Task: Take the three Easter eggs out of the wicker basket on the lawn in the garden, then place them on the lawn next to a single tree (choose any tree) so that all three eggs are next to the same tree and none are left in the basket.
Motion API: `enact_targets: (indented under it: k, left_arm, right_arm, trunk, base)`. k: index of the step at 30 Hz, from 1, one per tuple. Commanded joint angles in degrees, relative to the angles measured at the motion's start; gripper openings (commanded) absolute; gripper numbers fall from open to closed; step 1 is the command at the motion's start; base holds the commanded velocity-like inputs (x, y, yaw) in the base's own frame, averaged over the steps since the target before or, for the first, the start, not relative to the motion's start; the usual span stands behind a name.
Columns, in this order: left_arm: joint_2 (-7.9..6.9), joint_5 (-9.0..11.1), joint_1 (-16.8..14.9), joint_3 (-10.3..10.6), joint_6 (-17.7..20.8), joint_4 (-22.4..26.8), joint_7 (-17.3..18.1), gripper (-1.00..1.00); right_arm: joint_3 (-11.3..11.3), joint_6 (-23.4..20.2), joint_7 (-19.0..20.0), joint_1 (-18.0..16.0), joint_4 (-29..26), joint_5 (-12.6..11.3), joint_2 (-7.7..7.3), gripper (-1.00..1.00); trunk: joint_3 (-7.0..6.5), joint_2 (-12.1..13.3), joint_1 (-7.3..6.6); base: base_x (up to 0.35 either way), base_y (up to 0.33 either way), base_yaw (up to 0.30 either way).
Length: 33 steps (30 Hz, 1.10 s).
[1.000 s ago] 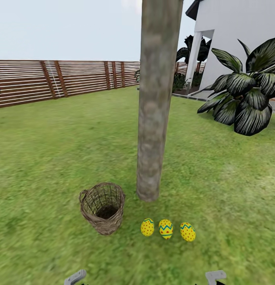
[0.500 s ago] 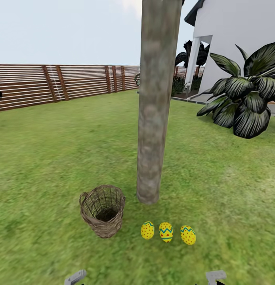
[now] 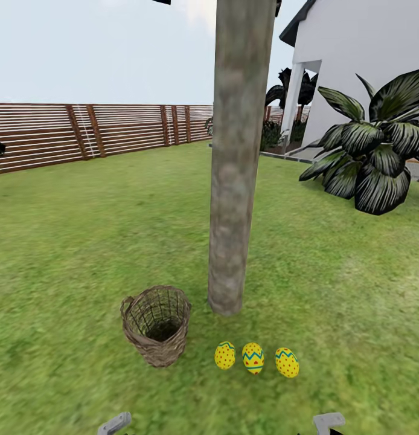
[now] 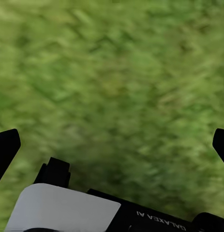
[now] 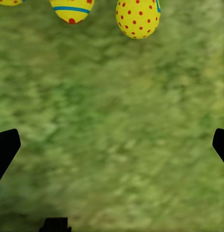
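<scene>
Three yellow Easter eggs lie in a row on the lawn (image 3: 83, 241) just in front of the tree (image 3: 236, 181): a left egg (image 3: 224, 355), a middle egg (image 3: 253, 357) and a right egg (image 3: 287, 362). To their left the wicker basket (image 3: 156, 325) stands upright, and its inside looks empty. In the right wrist view the right gripper (image 5: 112, 147) hangs open over grass, with a red-dotted egg (image 5: 138, 17) and a second egg (image 5: 72, 9) beyond it. The left gripper (image 4: 112, 147) is open above bare grass, holding nothing.
A brown slat fence (image 3: 83, 130) closes the far side of the garden. A white house (image 3: 366, 54) and a dark broad-leaved bush (image 3: 372, 157) stand at the right. Grass spreads wide on every side of the trunk.
The whole head view has shifted slightly downward, so the camera moved. Eggs, basket and both grippers keep their places.
</scene>
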State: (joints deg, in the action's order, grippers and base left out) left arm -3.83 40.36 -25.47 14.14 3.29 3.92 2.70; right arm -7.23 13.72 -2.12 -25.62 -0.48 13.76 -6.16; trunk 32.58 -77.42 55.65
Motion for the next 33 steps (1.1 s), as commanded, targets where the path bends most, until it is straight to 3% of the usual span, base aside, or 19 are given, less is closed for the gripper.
enact_targets:
  k: [1, 11, 16, 21, 33]
  left_arm:
    - [-0.12, 0.6, 0.0, 0.4, 0.3, -0.4, 0.1, 1.0]
    - [-1.06, 0.4, 0.0, 0.5, 0.3, -6.3, 0.1, 1.0]
    - [-1.62, 0.4, 0.0, 0.5, 0.3, -6.9, 0.1, 1.0]
    - [-3.25, 0.4, 0.0, 0.5, 0.3, -7.0, 0.1, 1.0]
    - [-3.55, 0.4, 0.0, 0.5, 0.3, -7.0, 0.1, 1.0]
  right_arm:
    - [-0.4, 0.1, -0.3, 0.0, 0.1, 0.6, 0.0, 1.0]
    - [-0.5, -0.4, -0.6, 0.9, 3.4, 0.0, 0.09, 1.0]
    - [-0.5, -0.4, -0.6, 2.2, 3.8, -0.1, 0.09, 1.0]
    - [-0.5, -0.4, -0.6, 3.4, 3.8, -0.1, 0.09, 1.0]
    - [-0.6, -0.3, -0.5, 5.1, 4.5, -0.1, 0.09, 1.0]
  trunk:
    - [0.04, 0.0, 0.0]
    - [0.04, 0.0, 0.0]
    - [0.04, 0.0, 0.0]
    - [0.04, 0.0, 0.0]
    - [0.04, 0.0, 0.0]
  base:
    - [0.0, 0.0, 0.0]
    - [0.0, 0.0, 0.0]
    - [0.0, 0.0, 0.0]
    - [0.0, 0.0, 0.0]
    - [0.0, 0.0, 0.0]
